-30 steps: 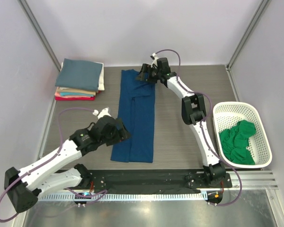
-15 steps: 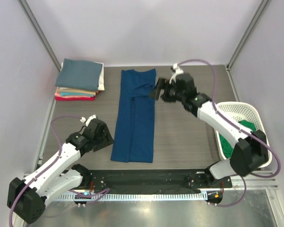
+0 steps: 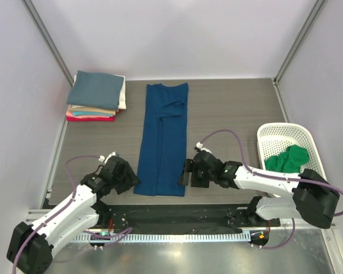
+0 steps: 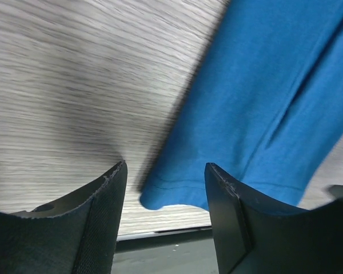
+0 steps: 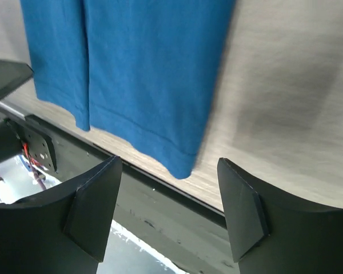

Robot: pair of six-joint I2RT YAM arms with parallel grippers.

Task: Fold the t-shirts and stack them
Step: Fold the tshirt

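The right pincer (image 3: pixel 186 172), swung from collar to hem, and the left pincer (image 3: pixel 131 178) bracket the near edge of the navy t-shirt (image 3: pixel 164 137), both open and empty; the shirt lies lengthwise-folded on the tabletop (image 3: pixel 228 108), with cross-folds, stacking and the green t-shirt (image 3: pixel 287 161) in the basket (image 3: pixel 320 177) remaining.

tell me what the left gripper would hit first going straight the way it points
Likely the near hem corner of the blue t-shirt, lying just ahead of the open left gripper; depth unclear.

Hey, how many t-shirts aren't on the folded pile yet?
2. A blue one lies flat as a long strip mid-table; a green one is bunched in the white basket at right. More could be hidden beneath it.
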